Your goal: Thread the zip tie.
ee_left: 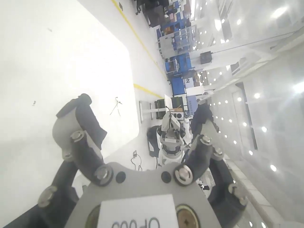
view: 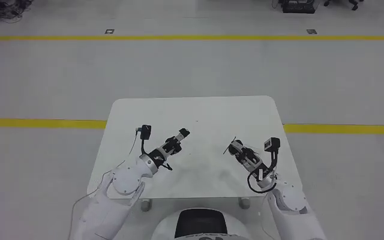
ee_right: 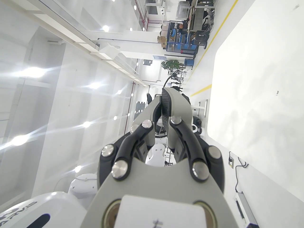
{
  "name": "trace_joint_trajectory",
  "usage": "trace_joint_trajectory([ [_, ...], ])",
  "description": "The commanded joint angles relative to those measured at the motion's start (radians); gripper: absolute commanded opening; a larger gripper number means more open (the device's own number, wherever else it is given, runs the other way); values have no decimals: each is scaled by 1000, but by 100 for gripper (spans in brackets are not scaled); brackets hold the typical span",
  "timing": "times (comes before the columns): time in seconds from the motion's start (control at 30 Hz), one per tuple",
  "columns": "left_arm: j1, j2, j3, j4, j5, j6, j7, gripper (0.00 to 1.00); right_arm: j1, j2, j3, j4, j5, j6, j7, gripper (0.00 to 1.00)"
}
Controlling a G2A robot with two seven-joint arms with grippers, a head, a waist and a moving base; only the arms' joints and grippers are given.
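Note:
Over the right half of the white table (view: 198,111), my right gripper (view: 233,146) is shut on a thin black zip tie (view: 228,148) that sticks out past its tip. In the right wrist view its fingers (ee_right: 166,105) press together, and a dark strand of the zip tie (ee_right: 170,77) curves out from the right gripper (ee_right: 164,92). My left gripper (view: 182,134) hovers left of centre, open and holding nothing, its tip pointing toward the right one. The left wrist view shows the left gripper (ee_left: 142,104) with fingers (ee_left: 80,112) spread wide. The zip tie (ee_left: 116,106) is beyond them, near the table's right edge.
The table (ee_left: 59,48) is bare apart from a few small dark specks (ee_left: 33,103) and some thin dark strands near the right gripper. Its right edge (ee_right: 213,77) and rounded corners lie close to the right gripper. Yellow floor lines (view: 336,128) run beside and beyond the table.

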Motion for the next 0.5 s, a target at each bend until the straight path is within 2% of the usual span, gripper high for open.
trace_joint_trajectory([
  [0.0,-11,-2,16,11,-12,-10,-7,100,5,1,-9,9,0,0,-3,0],
  [0.23,-68,-22,123,67,-45,-28,20,100,33,4,-48,53,5,16,-9,0],
  [0.3,-82,-26,133,70,-63,-44,34,100,39,6,-47,61,15,15,-9,0],
  [0.47,-83,-26,133,71,-59,-47,36,100,40,7,-45,63,18,12,-10,0],
])
